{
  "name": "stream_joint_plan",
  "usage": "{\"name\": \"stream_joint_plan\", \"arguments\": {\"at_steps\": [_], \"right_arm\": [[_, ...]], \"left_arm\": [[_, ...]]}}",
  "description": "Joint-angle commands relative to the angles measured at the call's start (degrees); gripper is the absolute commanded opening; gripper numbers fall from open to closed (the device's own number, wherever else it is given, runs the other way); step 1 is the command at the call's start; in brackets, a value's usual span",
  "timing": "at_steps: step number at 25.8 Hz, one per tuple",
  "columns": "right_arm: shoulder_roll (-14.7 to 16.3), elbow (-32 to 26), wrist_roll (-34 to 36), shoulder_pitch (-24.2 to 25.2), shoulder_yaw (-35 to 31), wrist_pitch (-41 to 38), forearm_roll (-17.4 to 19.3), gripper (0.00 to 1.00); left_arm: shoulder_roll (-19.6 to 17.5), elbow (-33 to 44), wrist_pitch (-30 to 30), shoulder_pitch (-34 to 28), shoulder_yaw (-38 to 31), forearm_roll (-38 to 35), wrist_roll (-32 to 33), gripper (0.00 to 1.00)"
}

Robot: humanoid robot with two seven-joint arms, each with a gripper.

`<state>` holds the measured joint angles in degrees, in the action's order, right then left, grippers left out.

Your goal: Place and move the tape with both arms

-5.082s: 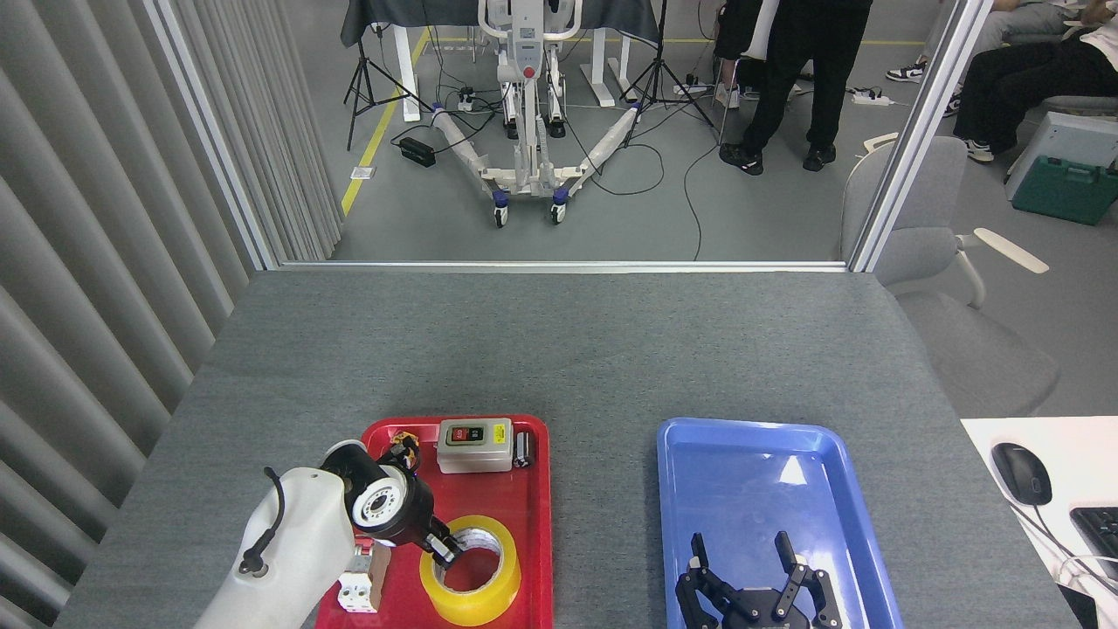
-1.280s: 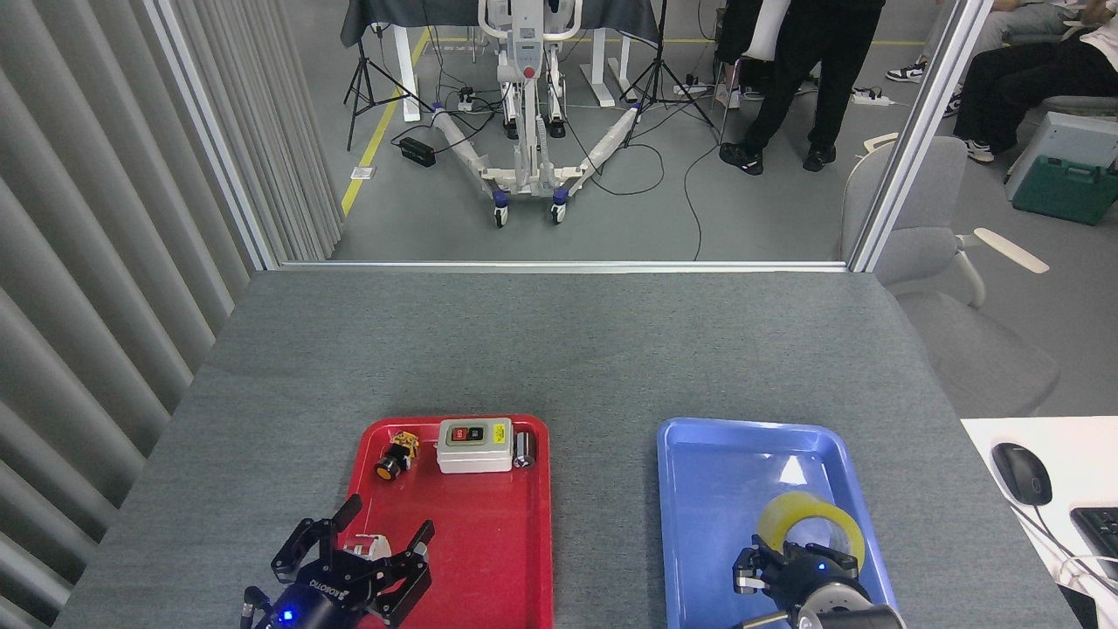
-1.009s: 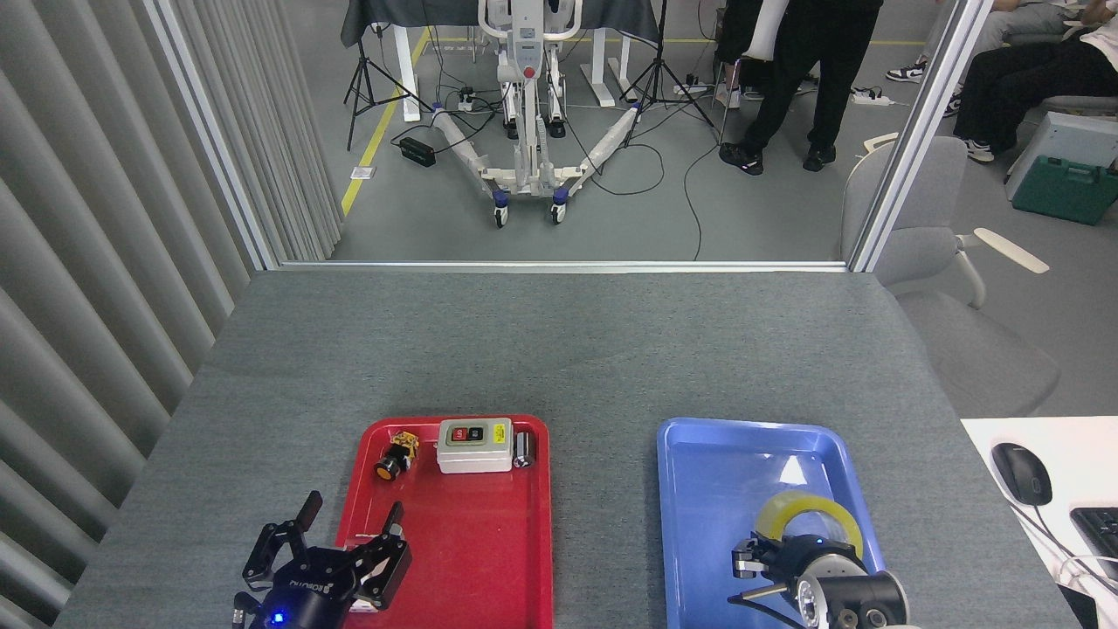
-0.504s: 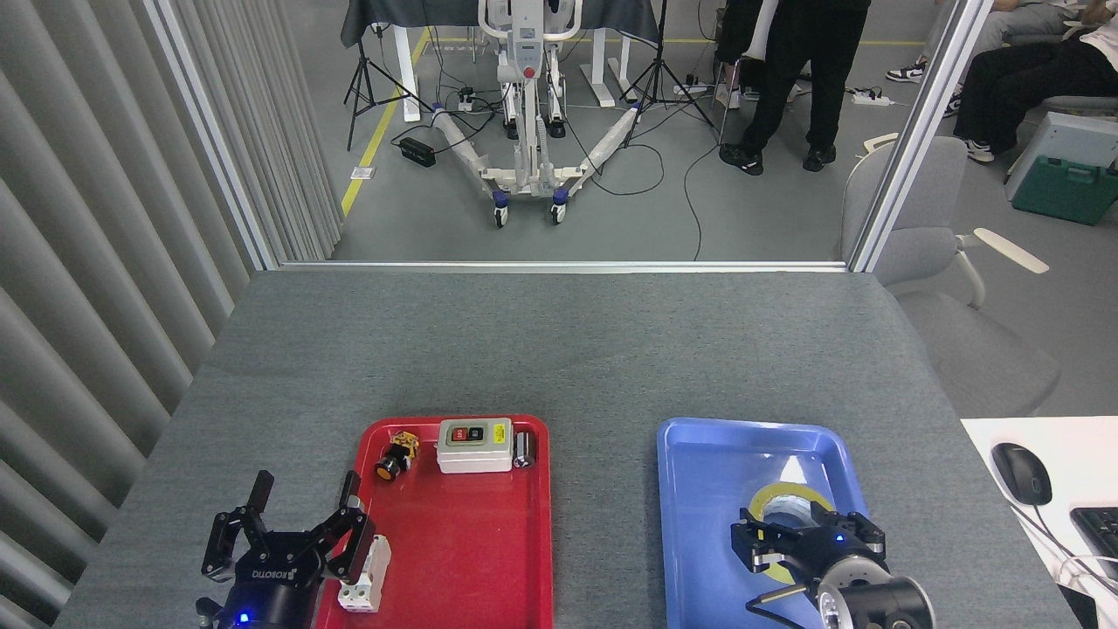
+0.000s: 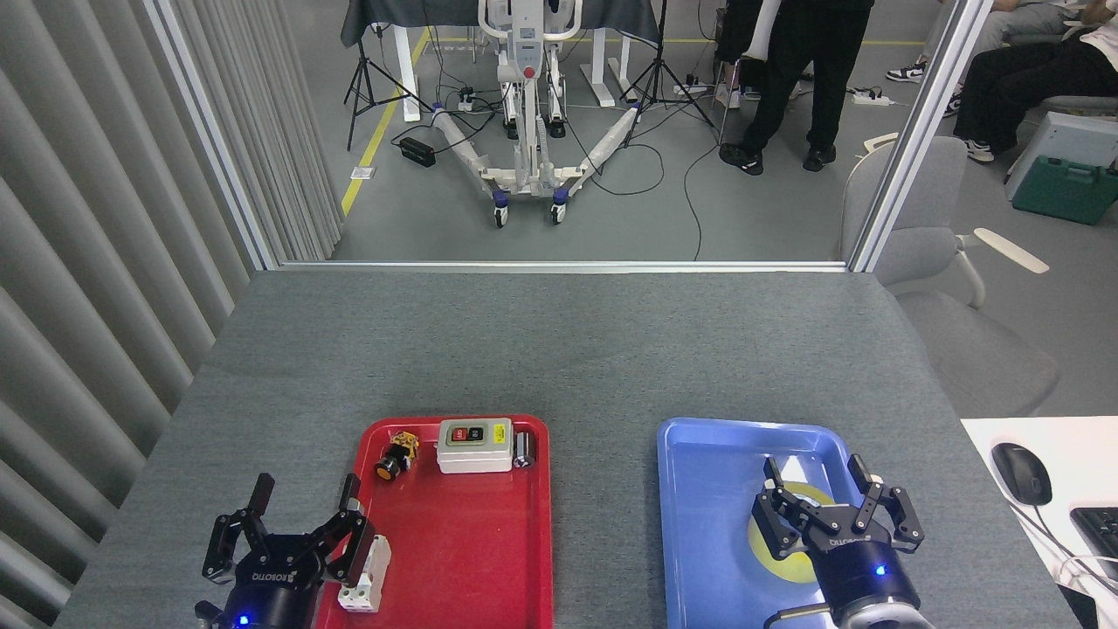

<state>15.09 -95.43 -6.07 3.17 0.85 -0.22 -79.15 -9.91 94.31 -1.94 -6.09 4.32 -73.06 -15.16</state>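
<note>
The yellow tape [image 5: 776, 555] lies flat in the blue tray [image 5: 707, 472], mostly hidden behind my right gripper [image 5: 817, 473]. That gripper stands above the roll with its black fingers [image 5: 773, 476] spread open and nothing between them. My left gripper [image 5: 306, 494] hovers at the red tray's [image 5: 472, 542] left edge, open and empty, fingers pointing away from me.
The red tray holds a grey switch box [image 5: 474, 445], a small yellow-black button part [image 5: 397, 454], a dark cylinder [image 5: 524, 449] and a white breaker [image 5: 367, 577]. A mouse [image 5: 1020, 472] sits on a white desk at right. People stand beyond the table.
My right gripper let go of the tape, which now lies flat in the blue tray, and opened above it. My left gripper drew back left off the red tray.
</note>
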Motion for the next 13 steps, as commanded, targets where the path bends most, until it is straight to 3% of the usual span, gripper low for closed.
{"name": "stream_joint_plan", "arguments": {"at_steps": [1,13], "right_arm": [[-1.6,0.2,3.6,1.5,0.0,0.0,-0.2,1.00],[-6.7,0.7,8.9,5.8,-0.2,0.1,-3.9,1.00]], "left_arm": [[0.1,-0.2,0.5,-0.2,-0.1,0.1,0.1,0.99],[0.1,-0.7,1.3,-0.2,-1.0,0.4,1.4,0.99]]}}
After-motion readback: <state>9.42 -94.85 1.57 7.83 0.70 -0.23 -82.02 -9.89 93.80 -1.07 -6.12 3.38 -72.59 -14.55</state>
